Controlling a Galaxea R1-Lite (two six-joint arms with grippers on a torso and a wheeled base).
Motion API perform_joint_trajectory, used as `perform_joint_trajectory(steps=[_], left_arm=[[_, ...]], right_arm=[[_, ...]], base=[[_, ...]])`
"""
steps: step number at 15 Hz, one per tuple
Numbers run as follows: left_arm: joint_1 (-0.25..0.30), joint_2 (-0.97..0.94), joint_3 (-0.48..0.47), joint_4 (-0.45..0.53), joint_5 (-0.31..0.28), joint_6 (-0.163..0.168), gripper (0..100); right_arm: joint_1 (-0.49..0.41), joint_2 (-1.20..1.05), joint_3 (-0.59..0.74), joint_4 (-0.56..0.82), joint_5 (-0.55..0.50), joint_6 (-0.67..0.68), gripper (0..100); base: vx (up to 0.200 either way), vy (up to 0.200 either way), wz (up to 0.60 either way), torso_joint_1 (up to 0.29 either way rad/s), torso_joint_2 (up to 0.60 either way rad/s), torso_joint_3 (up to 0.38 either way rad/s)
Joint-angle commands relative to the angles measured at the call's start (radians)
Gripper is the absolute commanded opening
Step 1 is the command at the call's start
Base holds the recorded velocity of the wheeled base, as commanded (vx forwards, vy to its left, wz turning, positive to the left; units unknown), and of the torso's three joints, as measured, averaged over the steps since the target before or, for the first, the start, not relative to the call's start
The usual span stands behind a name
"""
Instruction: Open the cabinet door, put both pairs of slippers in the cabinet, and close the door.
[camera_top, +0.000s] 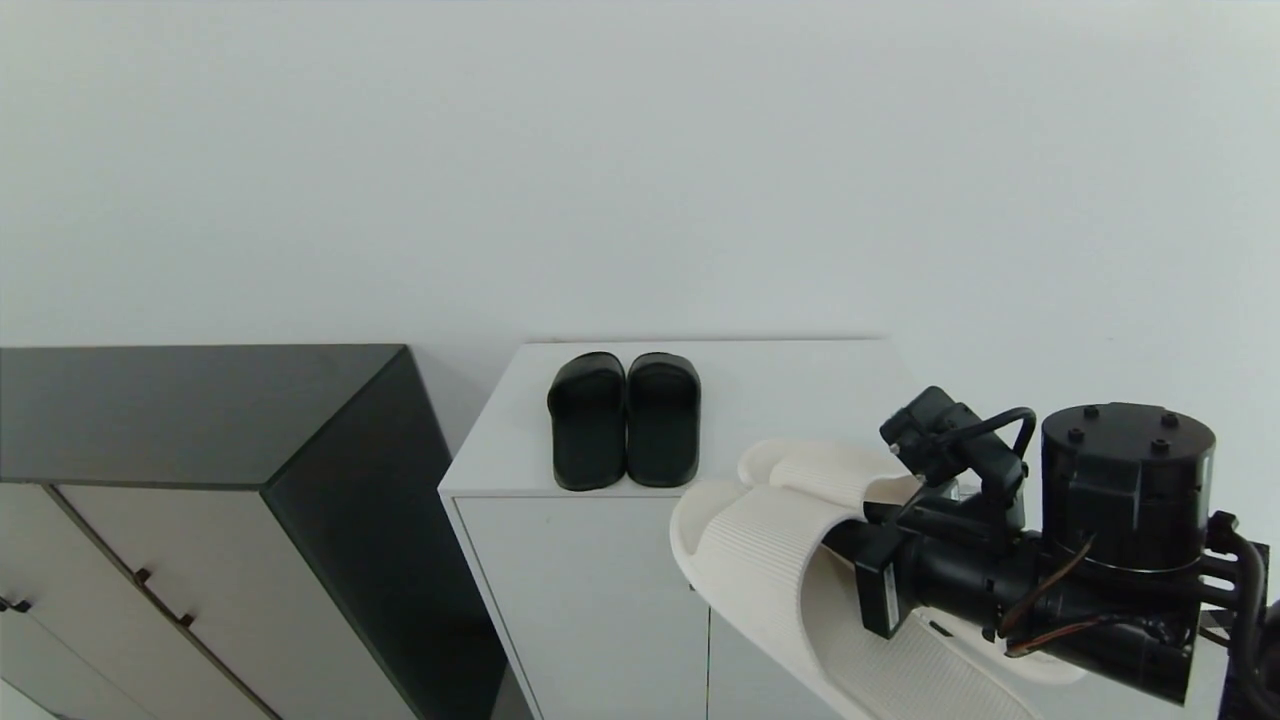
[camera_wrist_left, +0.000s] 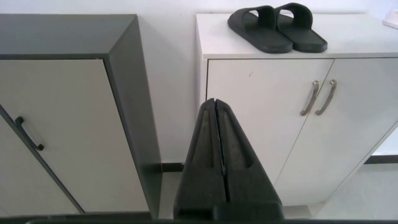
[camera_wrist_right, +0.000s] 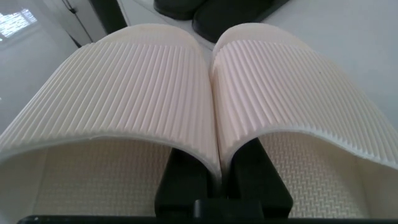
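Pinching the white slippers (camera_top: 770, 540) by their touching straps, your right gripper (camera_wrist_right: 222, 177) holds both as one at the cabinet (camera_top: 590, 600) top; your left gripper (camera_wrist_left: 214, 107), pressed together, faces its door (camera_wrist_left: 267, 118).

right arm (camera_top: 1060, 590) low on the right, wrist roughly level, at the white cabinet (camera_top: 800, 400) front edge. right gripper (camera_wrist_right: 221, 169) clamps the white slippers (camera_wrist_right: 143, 81) by their inner sides, apparently one finger under each strap; tips hidden. left gripper (camera_wrist_left: 214, 102) empty, fingers pressed flat together.
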Motion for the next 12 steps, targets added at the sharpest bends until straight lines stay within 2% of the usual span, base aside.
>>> perform_joint_trajectory(steps=[1,5,12], left_arm=[[0.001,0.001,0.000,0.000,0.000,-0.001,0],[0.001,0.001,0.000,0.000,0.000,-0.001,0],[0.001,0.001,0.000,0.000,0.002,-0.002,0]], right_arm=[[0.024,-0.017,0.025,0.000,0.000,-0.010,0],[0.053,-0.048,0.059,-0.001,-0.001,-0.010,0],[0.053,-0.043,0.057,0.000,-0.001,-0.010,0]], base=[[0.000,0.000,0.00,-0.119,0.28,0.154],[0.000,0.000,0.00,-0.166,0.38,0.213],[0.000,0.000,0.00,-0.231,0.54,0.312]])
